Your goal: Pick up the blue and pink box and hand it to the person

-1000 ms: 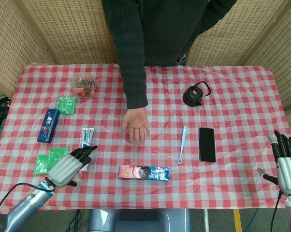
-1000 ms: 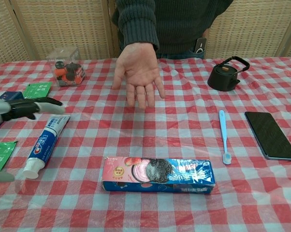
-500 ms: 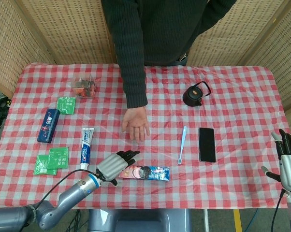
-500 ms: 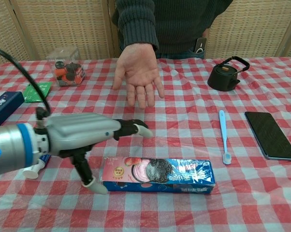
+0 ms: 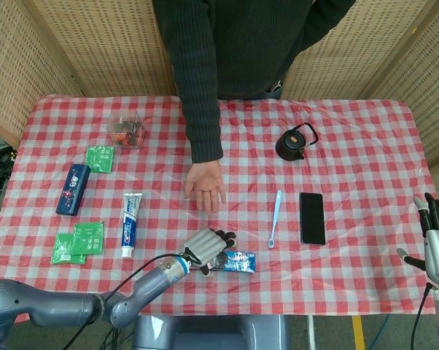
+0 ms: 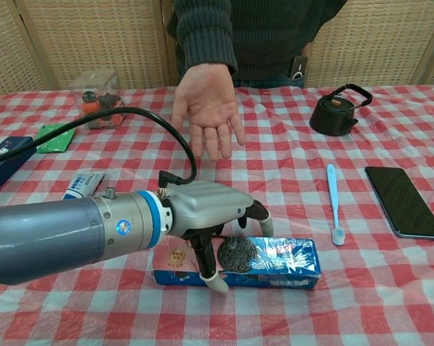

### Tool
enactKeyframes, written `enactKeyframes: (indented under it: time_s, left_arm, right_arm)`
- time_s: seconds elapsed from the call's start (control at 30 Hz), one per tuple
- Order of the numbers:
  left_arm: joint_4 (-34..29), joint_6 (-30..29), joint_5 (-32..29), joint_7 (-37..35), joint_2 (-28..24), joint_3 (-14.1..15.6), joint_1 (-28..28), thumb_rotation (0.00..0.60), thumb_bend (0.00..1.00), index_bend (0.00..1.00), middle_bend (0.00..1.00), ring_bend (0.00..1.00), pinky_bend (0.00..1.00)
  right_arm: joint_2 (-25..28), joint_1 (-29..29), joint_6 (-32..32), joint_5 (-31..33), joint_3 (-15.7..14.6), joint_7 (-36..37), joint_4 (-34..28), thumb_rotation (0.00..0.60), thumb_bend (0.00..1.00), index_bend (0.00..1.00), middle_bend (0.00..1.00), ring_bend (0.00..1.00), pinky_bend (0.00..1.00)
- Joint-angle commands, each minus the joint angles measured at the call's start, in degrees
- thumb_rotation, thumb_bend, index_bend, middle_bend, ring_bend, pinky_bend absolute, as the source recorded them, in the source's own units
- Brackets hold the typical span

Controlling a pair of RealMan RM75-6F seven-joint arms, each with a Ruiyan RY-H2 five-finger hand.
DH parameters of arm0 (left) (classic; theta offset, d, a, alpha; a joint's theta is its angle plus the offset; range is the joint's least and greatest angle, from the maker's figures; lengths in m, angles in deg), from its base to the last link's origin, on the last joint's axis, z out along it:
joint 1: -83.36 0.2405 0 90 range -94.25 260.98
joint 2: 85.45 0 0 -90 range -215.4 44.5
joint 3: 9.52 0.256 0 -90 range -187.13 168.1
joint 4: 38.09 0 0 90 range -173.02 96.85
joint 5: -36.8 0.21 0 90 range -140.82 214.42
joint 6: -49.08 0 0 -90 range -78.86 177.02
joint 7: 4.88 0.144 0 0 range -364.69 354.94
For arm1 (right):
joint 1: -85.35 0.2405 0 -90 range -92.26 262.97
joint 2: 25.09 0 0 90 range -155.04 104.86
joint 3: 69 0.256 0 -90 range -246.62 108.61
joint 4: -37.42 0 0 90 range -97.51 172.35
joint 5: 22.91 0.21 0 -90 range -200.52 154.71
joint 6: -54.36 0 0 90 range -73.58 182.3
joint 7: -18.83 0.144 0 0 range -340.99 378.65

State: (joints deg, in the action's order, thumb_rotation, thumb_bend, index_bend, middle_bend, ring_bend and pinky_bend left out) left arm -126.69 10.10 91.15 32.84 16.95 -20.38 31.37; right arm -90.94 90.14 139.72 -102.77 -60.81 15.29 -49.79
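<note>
Left hand (image 6: 206, 216) sits over the left half of the blue and pink box (image 6: 275, 261), thumb down the near side, fingers down the far side, not yet clamped; box lies flat on the surface (image 5: 351, 146), near edge. Right hand (image 5: 438, 240) idle, fingers spread, holding nothing. Risk: off-center grip, so the long box could tip or slip before reaching the person's open palm (image 6: 208, 108).

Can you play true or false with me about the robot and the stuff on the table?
1. The left hand is over the blue and pink box. True.
2. The box is already in the person's palm. False, it lies on the table.
3. The toothbrush lies beside the phone. True.
4. The right hand holds the teapot. False, it holds nothing, far from the teapot.
</note>
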Motion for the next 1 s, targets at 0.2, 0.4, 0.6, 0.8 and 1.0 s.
enactKeyframes:
  time_s: [0.2, 0.4, 0.6, 0.8, 1.0]
  left_arm:
    - [0.70, -4.88, 2.68, -1.81, 0.92, 0.60, -0.29, 0.600, 0.09, 0.68, 0.54, 0.54, 0.62]
    - [-3.10, -7.51, 11.12, -9.42, -4.06, 0.77, 1.88, 0.600, 0.10, 0.69, 0.54, 0.54, 0.63]
    - [-8.04, -12.41, 22.20, -18.58, -12.71, 0.10, 4.25, 0.600, 0.09, 0.69, 0.55, 0.55, 0.63]
    - [-9.25, -18.22, 27.58, -26.53, -21.29, -4.39, 5.13, 0.600, 0.08, 0.69, 0.55, 0.55, 0.63]
    - [-7.77, -17.48, 23.42, -26.48, -24.00, -7.94, 3.70, 0.600, 0.07, 0.69, 0.55, 0.55, 0.63]
  right_arm:
    - [-0.28, 0.22, -0.37, 0.29, 0.04, -0.51, 0.15, 0.600, 0.00, 0.02, 0.00, 0.00, 0.00]
    - [-0.34, 0.28, -0.47, 0.56, 0.14, -0.67, 0.09, 0.600, 0.00, 0.02, 0.00, 0.00, 0.00]
    - [-0.44, 0.34, -0.58, 0.64, 0.07, -1.09, -0.11, 0.600, 0.00, 0.02, 0.00, 0.00, 0.00]
    - [-0.88, 0.69, -1.03, 0.56, -0.12, -2.13, -0.32, 0.600, 0.00, 0.02, 0.00, 0.00, 0.00]
    - [-1.18, 1.02, -1.47, 0.65, -0.15, -2.67, -0.45, 0.600, 0.00, 0.02, 0.00, 0.00, 0.00]
